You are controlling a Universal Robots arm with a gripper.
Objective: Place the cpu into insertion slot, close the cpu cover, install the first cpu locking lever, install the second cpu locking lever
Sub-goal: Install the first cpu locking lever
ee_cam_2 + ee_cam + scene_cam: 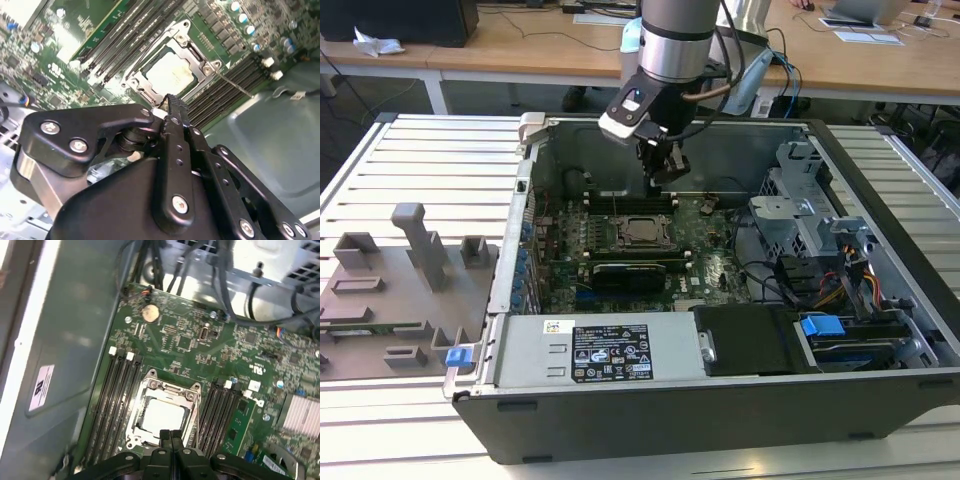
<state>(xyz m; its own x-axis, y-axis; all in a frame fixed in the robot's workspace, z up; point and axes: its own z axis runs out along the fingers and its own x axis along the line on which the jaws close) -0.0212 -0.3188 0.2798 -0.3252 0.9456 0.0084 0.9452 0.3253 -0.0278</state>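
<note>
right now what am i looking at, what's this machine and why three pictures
A robot arm reaches down into an open computer case lying on a slatted metal table. The exterior view comes from a camera off the arm; the two wrist views come from cameras on the arm, looking past its black gripper at the motherboard. The gripper is shut, with nothing visible in it, and hangs above the cpu, which sits framed by its silver cover. A grey holder board lies at the exterior view's left.
</note>
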